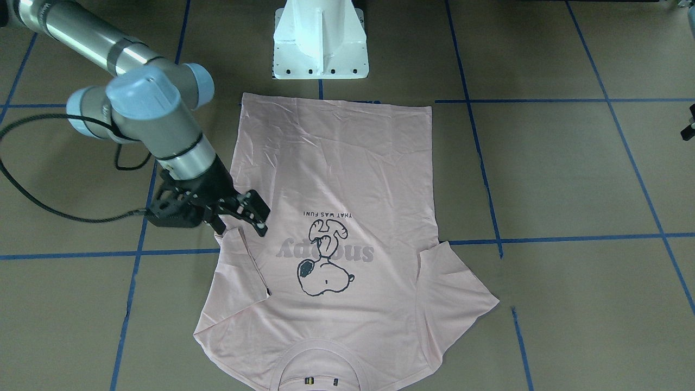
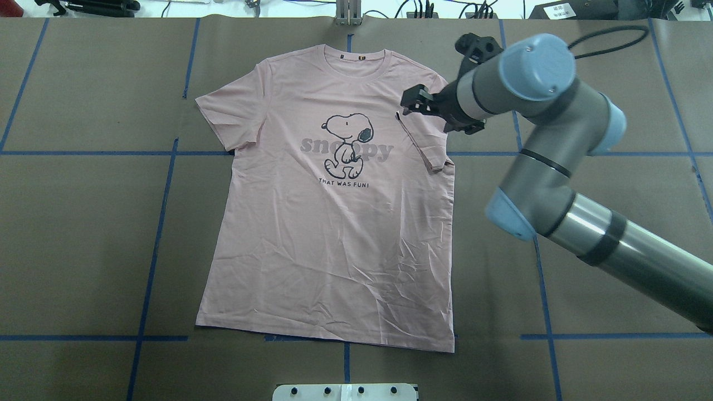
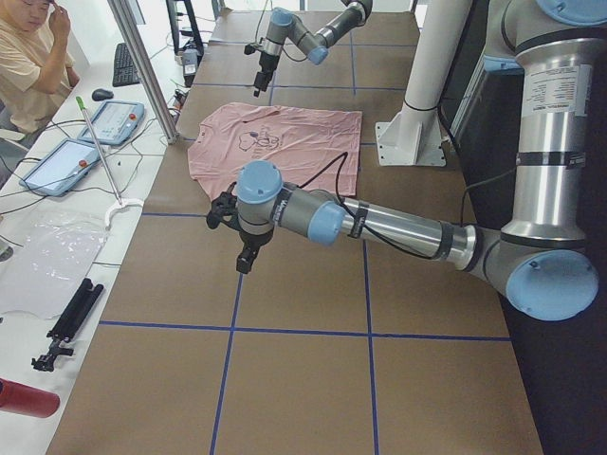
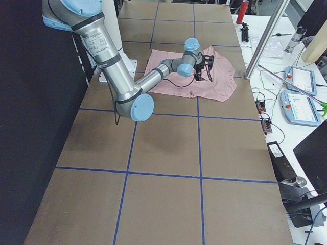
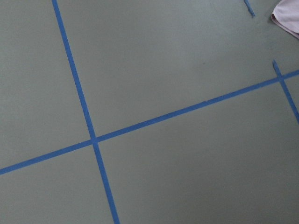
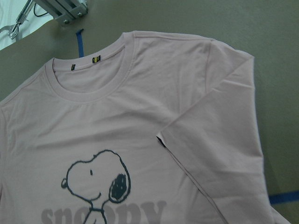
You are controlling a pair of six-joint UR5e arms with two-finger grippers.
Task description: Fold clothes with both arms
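Observation:
The pale pink T-shirt lies flat, print up, its collar at the far side from the robot. One sleeve is folded inward onto the chest; the other sleeve lies spread out. My right gripper hovers over the folded sleeve, open and holding nothing. The right wrist view shows the collar and folded sleeve, but no fingers. My left gripper hangs over bare table well away from the shirt; it is open. A corner of the shirt shows in the left wrist view.
The white pedestal base stands just behind the shirt's hem. Blue tape lines grid the brown table. A metal post, control tablets and a seated person are off the table's far edge.

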